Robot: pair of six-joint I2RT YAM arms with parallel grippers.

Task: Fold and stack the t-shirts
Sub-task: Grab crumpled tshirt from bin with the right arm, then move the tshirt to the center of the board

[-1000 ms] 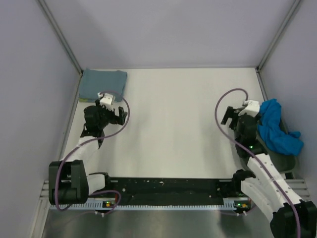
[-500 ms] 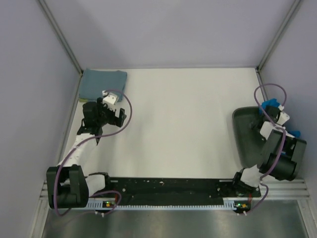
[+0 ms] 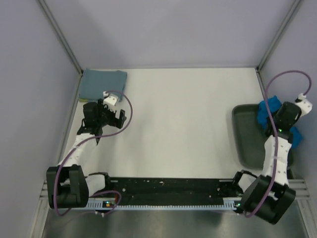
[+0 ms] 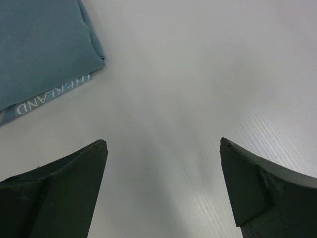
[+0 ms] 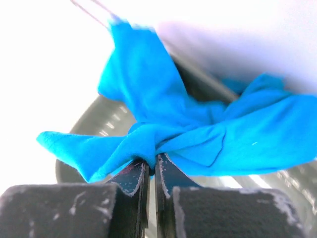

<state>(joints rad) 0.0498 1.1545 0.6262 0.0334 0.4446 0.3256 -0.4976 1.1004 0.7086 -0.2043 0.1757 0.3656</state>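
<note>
Between the tight-pressed fingers of the right gripper (image 5: 152,161) is a bunch of the cobalt blue t-shirt (image 5: 198,134). The jaws are squeezed together on the cloth, with only a thin fold of fabric caught in the pinch. From that pinch the shirt fans out crumpled: one flap trails off to the gripper's left, and a bigger mass spreads ahead and to its right. Beneath and beyond the cloth lies the dark green tray (image 5: 94,124), its rim curving round behind the shirt. The top view shows this gripper out at the far right side of the table (image 3: 188,124), over the tray's outer edge, with blue cloth showing on either side of the wrist.

Now the other side. The left gripper (image 4: 163,148) is spread wide and holds nothing, both fingers over bare white tabletop. Ahead of it and off to its left lies the grey-blue t-shirt (image 4: 44,49), folded square and flat in the table's far left corner. A pale strip with white lettering peeks out along the edge nearest the gripper. The fingertips are near that fold but clear of it. The two shirts lie well apart, one at each side of the table.
</note>
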